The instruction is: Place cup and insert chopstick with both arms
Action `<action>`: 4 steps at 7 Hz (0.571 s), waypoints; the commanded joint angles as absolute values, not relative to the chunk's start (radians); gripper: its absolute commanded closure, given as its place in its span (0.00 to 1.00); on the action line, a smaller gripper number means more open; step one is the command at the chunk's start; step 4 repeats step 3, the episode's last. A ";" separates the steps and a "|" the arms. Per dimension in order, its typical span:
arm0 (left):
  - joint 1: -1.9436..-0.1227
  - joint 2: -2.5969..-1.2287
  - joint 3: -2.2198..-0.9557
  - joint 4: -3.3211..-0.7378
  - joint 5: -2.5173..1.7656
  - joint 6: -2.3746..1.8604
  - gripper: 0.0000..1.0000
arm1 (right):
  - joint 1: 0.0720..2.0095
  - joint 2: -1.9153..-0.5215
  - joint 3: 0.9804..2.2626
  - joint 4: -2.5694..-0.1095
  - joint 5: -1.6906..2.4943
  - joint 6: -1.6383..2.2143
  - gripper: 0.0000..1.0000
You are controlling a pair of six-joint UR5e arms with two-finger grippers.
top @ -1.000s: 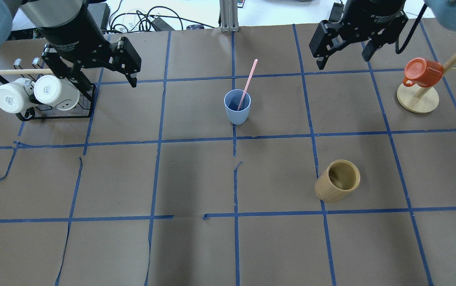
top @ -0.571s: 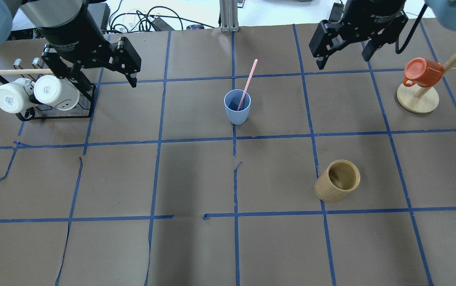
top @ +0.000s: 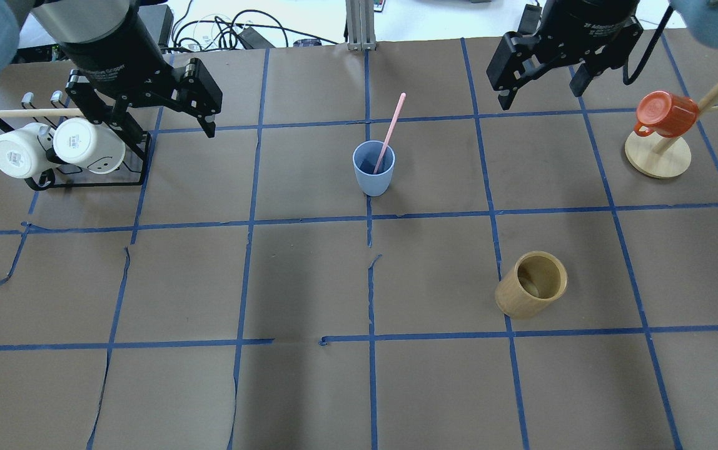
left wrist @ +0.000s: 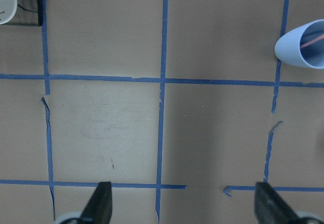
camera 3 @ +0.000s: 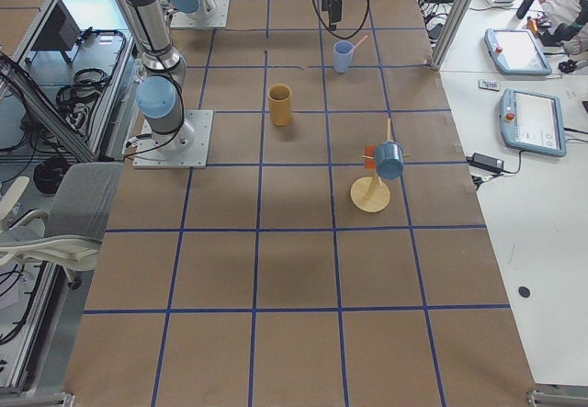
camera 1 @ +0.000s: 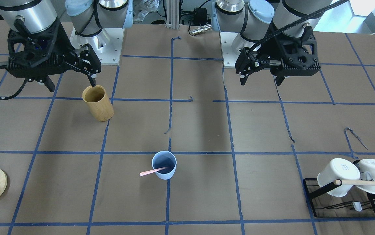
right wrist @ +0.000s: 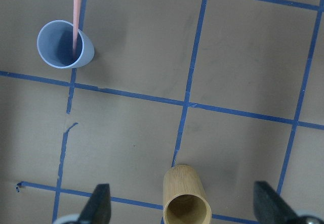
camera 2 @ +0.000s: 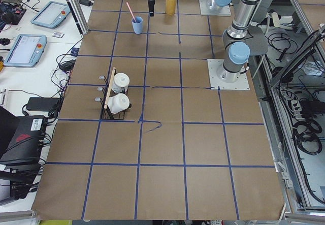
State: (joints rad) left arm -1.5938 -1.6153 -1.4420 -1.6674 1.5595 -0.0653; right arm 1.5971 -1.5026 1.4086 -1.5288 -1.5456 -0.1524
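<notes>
The brown paper counter (top: pixel 309 281) was gridded with blue tape, with cables and operator benches beyond its edges. Both arms hung high over it. The left jaws stood wide apart and empty; so did the right jaws.

The cup (top: pixel 373 169) stood upright near the middle of the counter, touched by neither arm. In the left wrist view it lay well off to the right of the left jaws and far below them. In the right wrist view it lay off to the left of the right jaws. The chopstick (top: pixel 393 125) was already in it, leaning on the rim with most of its length sticking out. The task looked finished, or very nearly so.

A bamboo cup (top: pixel 531 284) stood almost under the right jaws, between the lines of the two fingertips. Outward of the left jaws was a rack (top: pixel 137 162) with two white mugs (top: pixel 87 145). Outward of the right jaws, a red mug (top: pixel 665 114) hung on a stand (top: pixel 657 159).

The risks seemed to lie in any further movement. A low sweep inward by either arm could catch the chopstick and tip the cup. A straight descent by the right jaws could knock the bamboo cup. An outward swing by the left could clip the rack.
</notes>
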 commanded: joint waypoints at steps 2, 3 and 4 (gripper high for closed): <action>-1.594 -1.615 -1.442 -1.667 1.560 -0.066 0.00 | 1.598 -1.506 1.414 -1.529 -1.546 -0.155 0.00; -1.594 -1.615 -1.442 -1.667 1.560 -0.064 0.00 | 1.598 -1.515 1.416 -1.532 -1.564 -0.138 0.00; -1.594 -1.615 -1.442 -1.667 1.560 -0.064 0.00 | 1.598 -1.515 1.416 -1.532 -1.564 -0.138 0.00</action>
